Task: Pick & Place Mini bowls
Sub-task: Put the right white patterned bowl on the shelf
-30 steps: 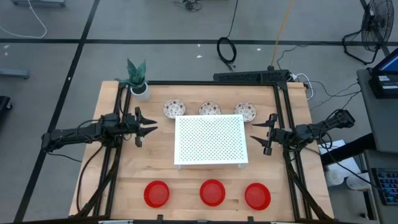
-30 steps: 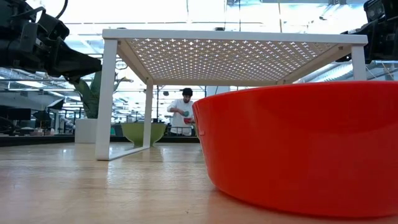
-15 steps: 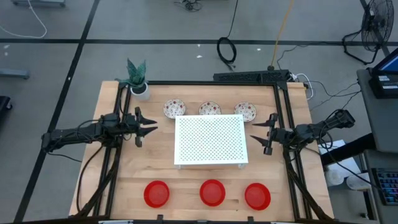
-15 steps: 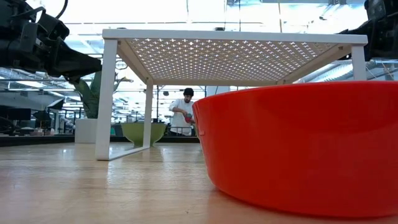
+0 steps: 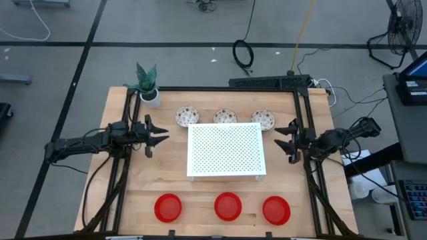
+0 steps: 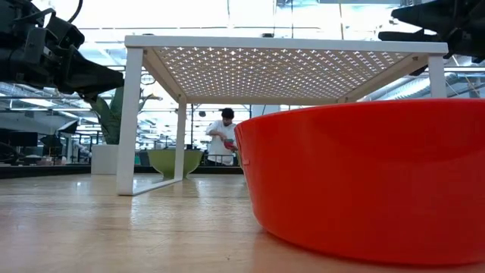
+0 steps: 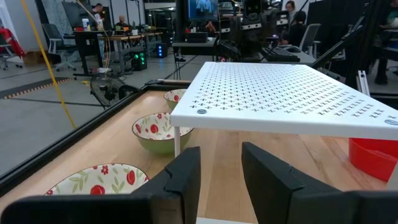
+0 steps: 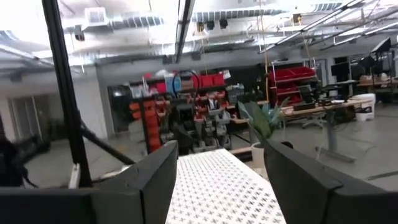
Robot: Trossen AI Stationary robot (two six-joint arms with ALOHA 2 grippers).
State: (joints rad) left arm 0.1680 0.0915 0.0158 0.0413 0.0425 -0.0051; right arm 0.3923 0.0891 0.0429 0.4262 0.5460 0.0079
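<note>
Three white bowls with a red pattern [image 5: 187,117] [image 5: 225,117] [image 5: 263,119] stand in a row on the table behind the white perforated board [image 5: 226,149]. Three plain red bowls [image 5: 168,207] [image 5: 228,206] [image 5: 276,209] stand in a row near the front edge. My left gripper [image 5: 157,138] is open and empty left of the board; its wrist view [image 7: 221,171] looks along the patterned bowls [image 7: 158,130]. My right gripper [image 5: 284,143] is open and empty right of the board, above board height [image 6: 424,17].
A white pot with a green plant [image 5: 148,90] stands at the table's far left corner. The board stands on legs [image 6: 129,121], with room beneath it. A dark frame [image 5: 227,89] runs along the table's far and side edges. A person [image 6: 223,136] shows far off in the room.
My right gripper has gone up and a little toward the table's right edge, staying open. Nothing on the table has moved.
</note>
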